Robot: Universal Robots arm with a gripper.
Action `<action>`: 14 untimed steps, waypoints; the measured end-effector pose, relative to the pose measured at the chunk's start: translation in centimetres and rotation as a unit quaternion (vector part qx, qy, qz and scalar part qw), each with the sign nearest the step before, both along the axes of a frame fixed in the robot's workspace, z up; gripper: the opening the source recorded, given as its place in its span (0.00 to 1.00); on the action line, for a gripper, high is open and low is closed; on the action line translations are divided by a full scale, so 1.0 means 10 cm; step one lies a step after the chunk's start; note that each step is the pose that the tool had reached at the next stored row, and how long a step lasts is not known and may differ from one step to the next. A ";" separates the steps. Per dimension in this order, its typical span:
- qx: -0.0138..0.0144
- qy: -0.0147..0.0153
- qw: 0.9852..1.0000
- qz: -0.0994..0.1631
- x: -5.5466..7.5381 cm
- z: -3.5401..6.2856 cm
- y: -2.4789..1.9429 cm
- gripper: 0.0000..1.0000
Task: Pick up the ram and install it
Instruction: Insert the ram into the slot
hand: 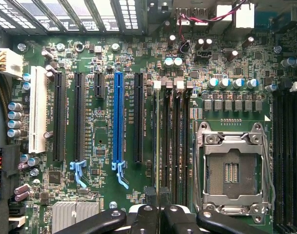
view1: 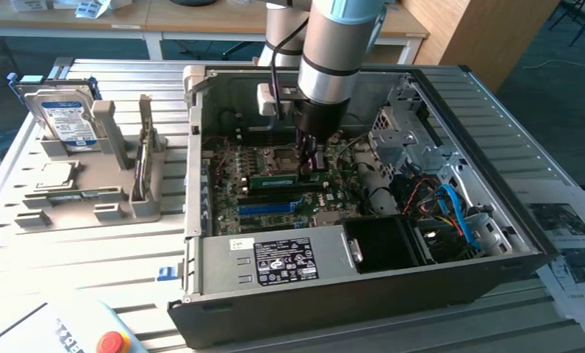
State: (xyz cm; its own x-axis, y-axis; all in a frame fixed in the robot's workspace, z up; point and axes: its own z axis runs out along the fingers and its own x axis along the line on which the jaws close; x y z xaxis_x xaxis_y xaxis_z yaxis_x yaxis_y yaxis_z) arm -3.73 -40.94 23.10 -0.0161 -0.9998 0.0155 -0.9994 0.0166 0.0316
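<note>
Exterior view: where is the ram [view1: 275, 179]?
— Down inside the computer case [view1: 371, 220]. The end effector [view1: 310, 169] pinches it on its thin edge, lined up with the long slots [hand: 168, 146], so it fits.

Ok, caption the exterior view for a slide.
Gripper holding the ram at the motherboard slots, inside the open case.

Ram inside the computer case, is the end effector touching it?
Touching. The exterior view shows the end effector closed on the top edge of the green ram, with no gap between them.
</note>
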 end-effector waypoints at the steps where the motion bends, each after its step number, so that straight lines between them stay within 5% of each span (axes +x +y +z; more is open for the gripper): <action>1: 0.000 0.000 1.000 0.000 0.00 0.000 0.000 0.12; 14: 0.000 -0.001 1.000 0.000 -0.02 0.000 0.000 0.12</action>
State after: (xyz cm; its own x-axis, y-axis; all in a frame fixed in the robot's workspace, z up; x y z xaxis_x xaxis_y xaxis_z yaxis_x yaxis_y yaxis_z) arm -3.90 -40.94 23.10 -0.0162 -0.9998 0.0154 -0.9994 0.0166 0.0298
